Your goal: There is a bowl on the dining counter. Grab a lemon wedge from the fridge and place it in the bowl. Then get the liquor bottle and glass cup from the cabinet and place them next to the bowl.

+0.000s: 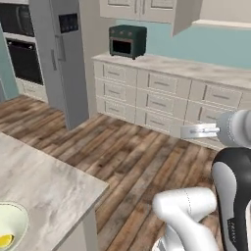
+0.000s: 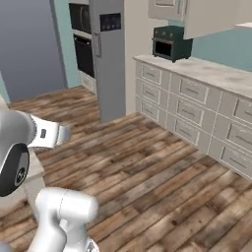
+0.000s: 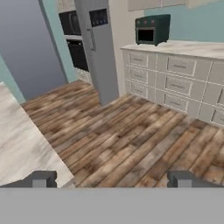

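Pincer wide open, nothing between its tips; it hangs over wood floor. Fridge well ahead, open; dining counter to its left. Lemon wedge lies in bowl on that counter, behind the pincer.

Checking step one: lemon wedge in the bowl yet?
In. The lemon wedge lies inside the bowl on the dining counter.

Wood plank floor, cream drawers, teal wall.

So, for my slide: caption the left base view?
Lemon wedge in the bowl on the dining counter; fridge open.
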Controlling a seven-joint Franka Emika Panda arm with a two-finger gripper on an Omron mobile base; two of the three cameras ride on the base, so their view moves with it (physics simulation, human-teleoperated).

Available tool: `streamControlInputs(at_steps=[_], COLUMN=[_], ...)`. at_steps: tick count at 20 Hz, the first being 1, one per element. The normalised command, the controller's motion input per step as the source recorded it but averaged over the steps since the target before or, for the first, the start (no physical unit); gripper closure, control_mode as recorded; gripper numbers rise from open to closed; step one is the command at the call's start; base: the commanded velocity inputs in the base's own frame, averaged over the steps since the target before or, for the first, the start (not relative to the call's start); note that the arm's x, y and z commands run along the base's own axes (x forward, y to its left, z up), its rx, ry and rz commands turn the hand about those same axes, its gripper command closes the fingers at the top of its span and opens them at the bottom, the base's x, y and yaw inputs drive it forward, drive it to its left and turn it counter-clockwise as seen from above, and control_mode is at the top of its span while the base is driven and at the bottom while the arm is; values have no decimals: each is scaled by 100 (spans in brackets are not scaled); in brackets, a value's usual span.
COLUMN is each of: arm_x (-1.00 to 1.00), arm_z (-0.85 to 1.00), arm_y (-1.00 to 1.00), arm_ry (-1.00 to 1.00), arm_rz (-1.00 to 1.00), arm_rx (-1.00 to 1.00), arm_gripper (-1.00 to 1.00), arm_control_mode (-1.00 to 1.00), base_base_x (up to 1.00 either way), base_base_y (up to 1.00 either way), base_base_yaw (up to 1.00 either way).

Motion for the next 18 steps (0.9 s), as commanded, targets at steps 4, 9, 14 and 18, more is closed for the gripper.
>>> streamControlInputs(at_steps=[4, 9, 14, 18], arm_x=[0, 0, 0, 0], arm_z=[0, 0, 0, 0], arm_y=[0, 0, 0, 0], arm_ry=[0, 0, 0, 0], arm_rz=[0, 0, 0, 0], arm_rx=[0, 0, 0, 0], arm_gripper=[-100, -100, -100, -100], arm_control_mode=[100, 100, 100, 100], base_base_x=[1, 20, 69, 86], base_base_y=[-64, -62, -38, -17], base_base_yaw=[-60, -55, -47, -41])
